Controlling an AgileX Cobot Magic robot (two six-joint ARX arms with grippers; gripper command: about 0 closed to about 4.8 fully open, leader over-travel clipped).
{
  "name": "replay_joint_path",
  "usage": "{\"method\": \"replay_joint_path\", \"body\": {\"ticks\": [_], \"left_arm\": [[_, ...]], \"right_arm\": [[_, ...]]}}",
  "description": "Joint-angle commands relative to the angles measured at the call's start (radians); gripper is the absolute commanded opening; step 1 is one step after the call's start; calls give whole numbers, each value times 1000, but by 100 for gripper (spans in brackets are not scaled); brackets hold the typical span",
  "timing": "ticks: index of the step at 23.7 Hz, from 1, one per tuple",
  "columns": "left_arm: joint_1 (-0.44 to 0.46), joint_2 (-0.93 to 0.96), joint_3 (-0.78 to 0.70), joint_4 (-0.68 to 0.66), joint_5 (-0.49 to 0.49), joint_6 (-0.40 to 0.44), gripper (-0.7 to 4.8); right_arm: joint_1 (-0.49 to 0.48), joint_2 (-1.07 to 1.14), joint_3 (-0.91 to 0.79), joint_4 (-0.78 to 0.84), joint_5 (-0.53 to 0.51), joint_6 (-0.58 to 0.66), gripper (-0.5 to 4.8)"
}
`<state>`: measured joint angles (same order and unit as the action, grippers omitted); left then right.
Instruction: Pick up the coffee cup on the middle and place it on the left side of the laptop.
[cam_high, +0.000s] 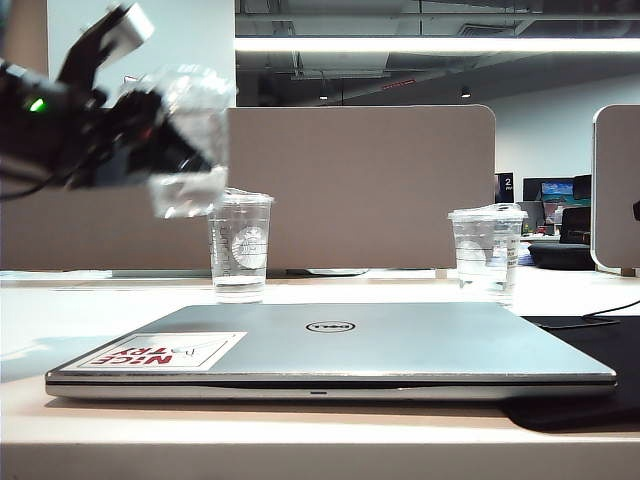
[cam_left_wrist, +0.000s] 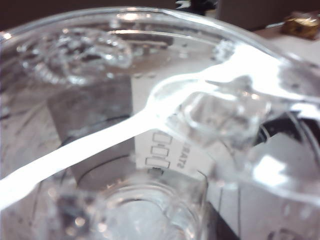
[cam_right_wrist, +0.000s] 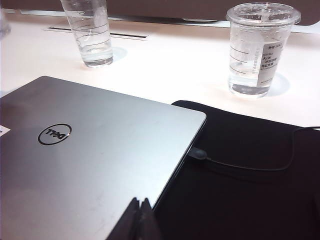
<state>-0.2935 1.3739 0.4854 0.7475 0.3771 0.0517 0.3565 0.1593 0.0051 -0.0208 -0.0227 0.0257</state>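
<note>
The left gripper (cam_high: 150, 135) is hanging high in the air at the upper left of the exterior view, above and to the left of the laptop (cam_high: 340, 350). Its jaws are clamping the coffee cup (cam_high: 190, 140), which is riding well clear of the table (cam_high: 320, 440) and is tilting. In the left wrist view the cup (cam_left_wrist: 165, 140) is filling nearly the whole frame: its clear wall, a white sticker (cam_left_wrist: 170, 155) with small boxes printed on it, and glare streaks are showing, while the gripper's own fingers are not distinguishable there.

The right gripper (cam_right_wrist: 139, 220) is sitting low over the near edge of the laptop (cam_right_wrist: 90, 155), where the silver lid meets the black mat (cam_right_wrist: 240, 200). Its two dark fingertips are pressing together with no gap and nothing between them.

The laptop is lying closed and flat on the table, logo up, with a "NICE TRY" sticker (cam_high: 160, 350) at its left corner. A cable (cam_right_wrist: 240, 165) is plugging into its side and running across the mat.

Two further clear cups are standing upright on the table behind the laptop: a logo cup (cam_high: 240, 245) to the left of centre, just below the held cup, and a lidded cup (cam_high: 487, 250) to the right, beyond the mat. Both are standing well apart from each other.
</note>
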Motion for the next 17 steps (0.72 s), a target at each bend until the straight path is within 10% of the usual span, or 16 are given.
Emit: {"method": "replay_joint_path", "body": {"ticks": [1,7,17], "left_arm": [[-1,-3,-97,129,-123,24,299],[36,6,-160,138,-222,68,299],[264,39,-209,170,41,17,299]], "right_arm": [[0,-1,-4,17,2,0,-5],[0,-1,-4,17,2,0,-5],[0,-1,-4,17,2,0,-5]]}}
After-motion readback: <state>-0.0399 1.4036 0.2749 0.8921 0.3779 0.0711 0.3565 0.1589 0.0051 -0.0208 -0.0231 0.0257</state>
